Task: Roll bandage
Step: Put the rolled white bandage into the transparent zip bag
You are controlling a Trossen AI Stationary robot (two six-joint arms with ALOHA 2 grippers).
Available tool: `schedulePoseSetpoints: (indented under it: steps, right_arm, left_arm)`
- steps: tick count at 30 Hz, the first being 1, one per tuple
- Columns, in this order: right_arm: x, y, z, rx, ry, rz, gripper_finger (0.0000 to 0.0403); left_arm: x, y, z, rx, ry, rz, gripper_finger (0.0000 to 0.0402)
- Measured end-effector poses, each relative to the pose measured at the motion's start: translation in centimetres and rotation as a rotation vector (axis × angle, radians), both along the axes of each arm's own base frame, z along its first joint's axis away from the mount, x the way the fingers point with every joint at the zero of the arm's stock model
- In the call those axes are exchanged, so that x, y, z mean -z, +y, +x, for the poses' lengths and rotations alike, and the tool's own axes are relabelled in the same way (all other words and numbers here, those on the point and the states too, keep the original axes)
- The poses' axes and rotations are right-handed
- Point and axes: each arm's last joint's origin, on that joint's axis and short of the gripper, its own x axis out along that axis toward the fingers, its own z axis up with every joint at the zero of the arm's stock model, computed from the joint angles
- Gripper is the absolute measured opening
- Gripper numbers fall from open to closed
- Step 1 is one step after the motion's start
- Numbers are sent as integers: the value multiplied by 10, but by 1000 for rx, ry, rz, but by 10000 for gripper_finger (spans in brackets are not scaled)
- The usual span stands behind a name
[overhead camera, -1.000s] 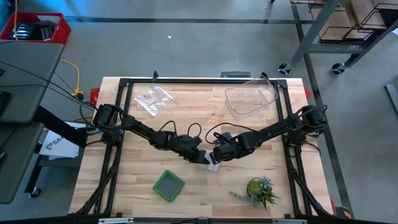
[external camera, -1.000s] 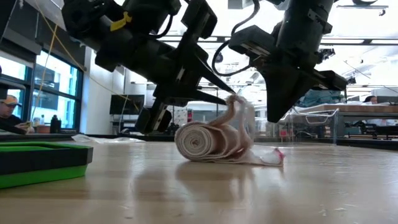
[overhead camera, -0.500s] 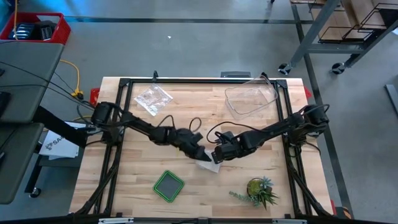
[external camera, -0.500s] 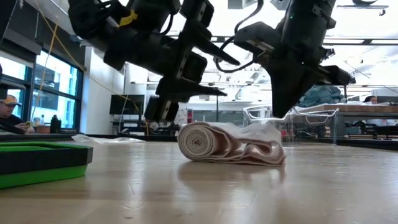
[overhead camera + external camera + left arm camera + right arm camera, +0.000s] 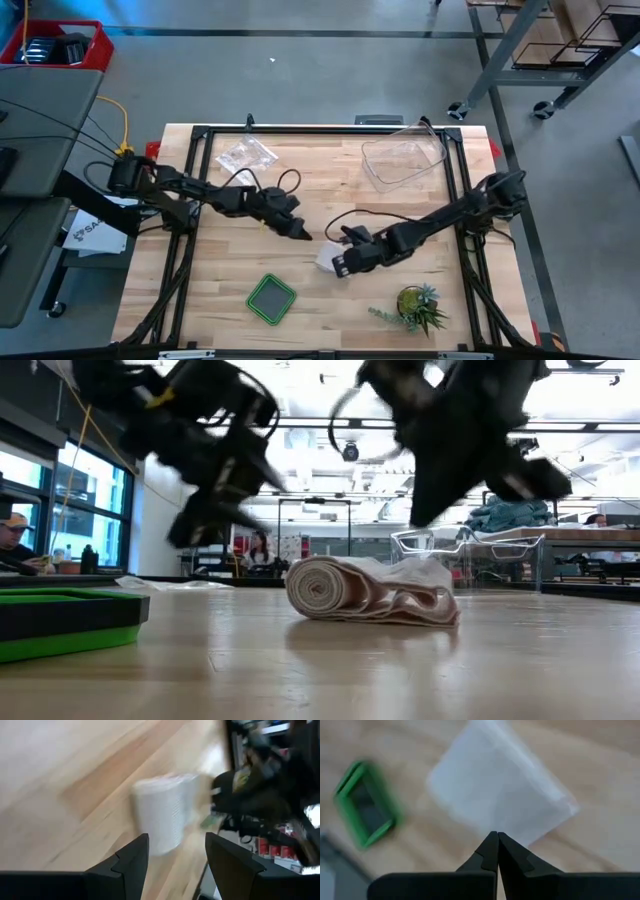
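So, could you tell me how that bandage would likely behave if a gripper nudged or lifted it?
The bandage looks soft and light, so it would probably squash. Its rolled end is round and might roll if pushed. The loose folded tail would likely flop and unwind when lifted.

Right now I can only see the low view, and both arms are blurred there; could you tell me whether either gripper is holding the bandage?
Observer: No. The left wrist view shows the left gripper open and empty, with the bandage lying ahead of it.
Operator: Thank you. And the right one?
Observer: Its wrist view shows the right gripper shut with nothing in it, pointing at the bandage's loose white cloth.
Operator: Where are they from above?
Observer: In the high view the left gripper is clear of the bandage, on its own arm's side. The right gripper is at the bandage's edge, and a green tray lies apart from both.
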Motion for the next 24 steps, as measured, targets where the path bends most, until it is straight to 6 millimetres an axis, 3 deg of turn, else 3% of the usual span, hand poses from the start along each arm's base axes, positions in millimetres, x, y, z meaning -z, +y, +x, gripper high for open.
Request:
schedulePoseSetpoints:
  steps: [7, 15, 19, 24]
  right_arm:
    - [23, -7, 6, 96, 74, -19, 0]
    - [51, -7, 11, 95, 157, -13, 0]
    - [47, -10, 11, 102, 155, -10, 0]
    - [20, -16, 3, 119, 109, -33, 0]
  left_arm:
    - [15, -9, -10, -25, 52, -26, 188]
    - [11, -11, -7, -40, -3, -14, 188]
    - [10, -8, -7, -56, -9, -22, 188]
    - [7, -2, -6, -37, -36, -23, 188]
